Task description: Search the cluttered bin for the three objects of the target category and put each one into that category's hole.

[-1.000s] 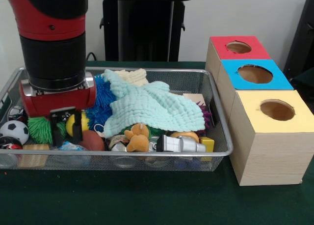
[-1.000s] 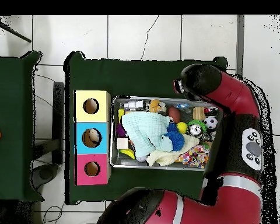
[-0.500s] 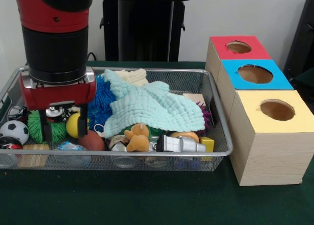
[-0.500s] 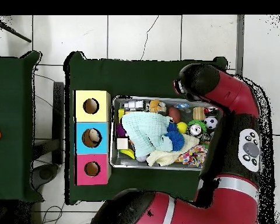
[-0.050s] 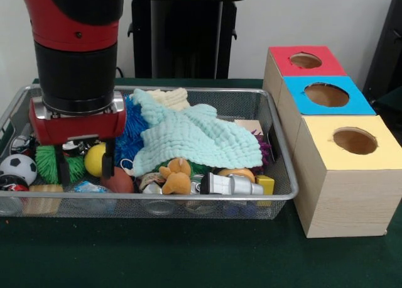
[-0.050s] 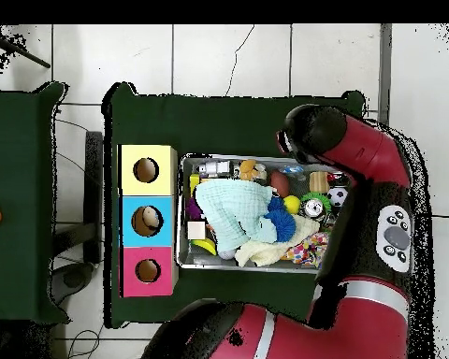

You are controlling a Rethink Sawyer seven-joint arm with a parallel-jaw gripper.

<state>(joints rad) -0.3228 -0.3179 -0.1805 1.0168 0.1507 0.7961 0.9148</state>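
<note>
My gripper (image 5: pixel 85 167) hangs open above the left end of the wire mesh bin (image 5: pixel 201 90). Its two black fingers (image 5: pixel 63 170) hang above and in front of a yellow ball (image 5: pixel 94 159) without closing on it. A green spiky ball (image 5: pixel 47 163) sits just to the left, a soccer ball (image 5: pixel 17 168) beyond it, and a brown ball (image 5: pixel 118 181) lies at the front. Three wooden boxes stand on the right with holes in red (image 5: pixel 306 61), blue (image 5: pixel 326 95) and yellow (image 5: pixel 353 141) tops. In the overhead view the arm (image 6: pixel 345 154) hides the gripper; the yellow ball (image 6: pixel 291 203) shows.
A mint cloth (image 5: pixel 198 137) covers the bin's middle over blue yarn (image 5: pixel 130 127). An orange plush toy (image 5: pixel 176 176), a silver can (image 5: pixel 232 185) and a yellow block (image 5: pixel 265 184) lie along the front wall. Something pale sits inside the blue box hole (image 6: pixel 150 220).
The fingers have spread apart from a narrow gap to a wide one. The gripper has shifted slightly right and now hangs nearer the front wall than the yellow ball.
</note>
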